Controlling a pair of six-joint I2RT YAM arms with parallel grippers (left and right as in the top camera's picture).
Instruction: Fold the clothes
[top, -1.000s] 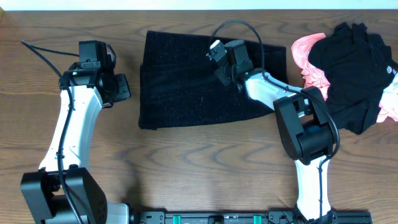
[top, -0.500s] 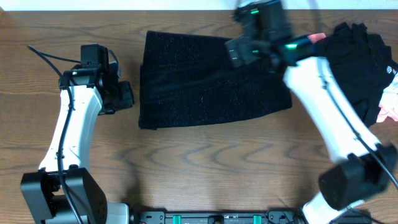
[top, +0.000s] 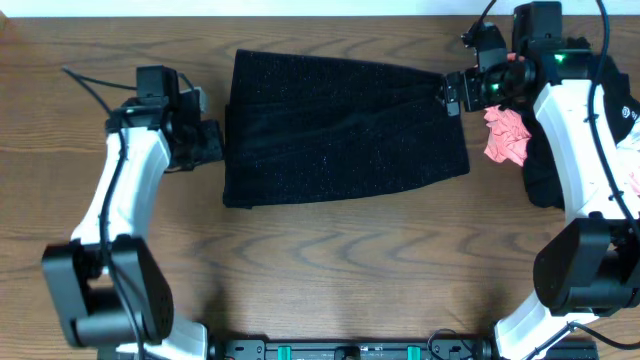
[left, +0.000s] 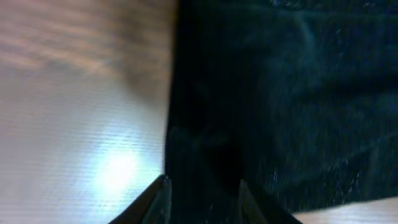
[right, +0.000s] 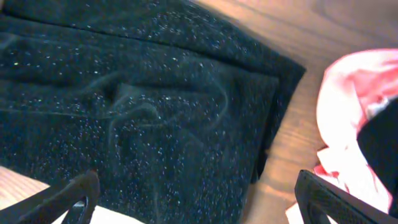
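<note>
The clothes (top: 340, 125), a black fuzzy garment flecked with tiny glitter, lie folded flat at the worktop's (top: 330, 260) centre, reaching toward 12 o'clock. The 9 o'clock edge is straight. The 6 o'clock edge rises slightly toward 3 o'clock, and the corner at 2 o'clock shows stacked layers in the right wrist view.

Bare wood shows from the garment's 6 o'clock edge down to the arm bases and on the 9 o'clock side around the left arm. Only a thin strip shows at 12 o'clock.

The left claw (top: 208, 142) sits at the garment's 9 o'clock edge. Its fingers (left: 163, 200) stand narrowly apart over the dark cloth, and I cannot tell whether they pinch it. The right claw (top: 452, 93) hangs at the 2 o'clock corner with its fingers (right: 68, 194) spread wide and nothing held.

A crumpled pink cloth (top: 505, 135) lies just beside the garment at 3 o'clock. Past it is a black heap (top: 600, 70), partly under the right arm. A small white mark (top: 632, 112) on the heap is too small to read.
</note>
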